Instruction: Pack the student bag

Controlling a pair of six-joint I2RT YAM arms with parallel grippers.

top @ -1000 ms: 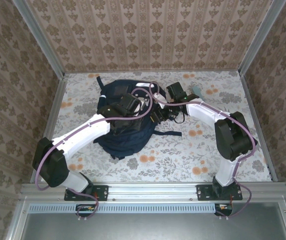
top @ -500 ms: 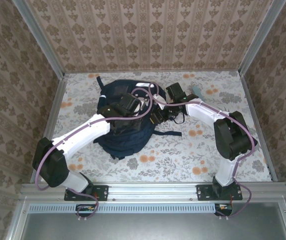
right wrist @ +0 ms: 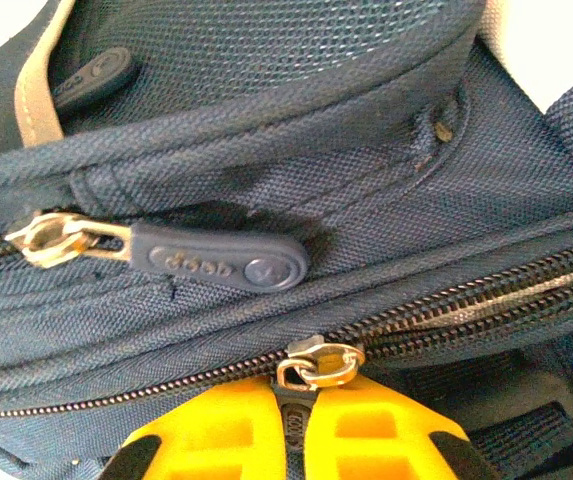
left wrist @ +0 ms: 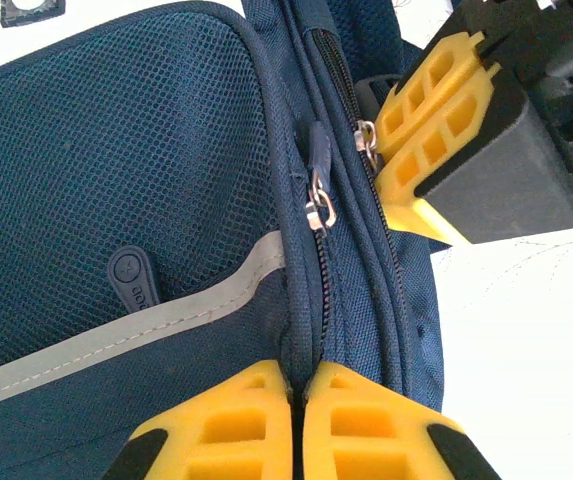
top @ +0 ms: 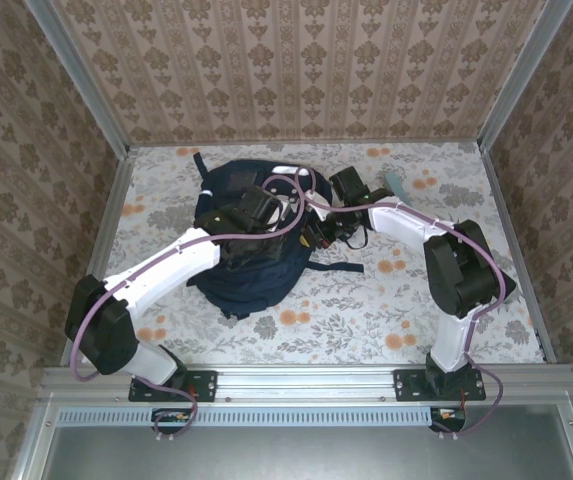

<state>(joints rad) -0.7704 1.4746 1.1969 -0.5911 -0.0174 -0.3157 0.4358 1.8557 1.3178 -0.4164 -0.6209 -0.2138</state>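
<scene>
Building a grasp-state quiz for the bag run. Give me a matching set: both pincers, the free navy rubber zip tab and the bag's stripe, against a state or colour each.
Things:
1. left pincer
2. right pincer
3. upper zip tab
4. stripe on the student bag

States:
A. pale grey
B. shut on the lower zip pull
C. lying free on the fabric
D. shut on the student bag fabric beside a zip

Pairs: 1-D, 2-B, 3-C, 4-A

student bag [right wrist: 366,70] zipper pull [right wrist: 216,262] embossing, illegible
</scene>
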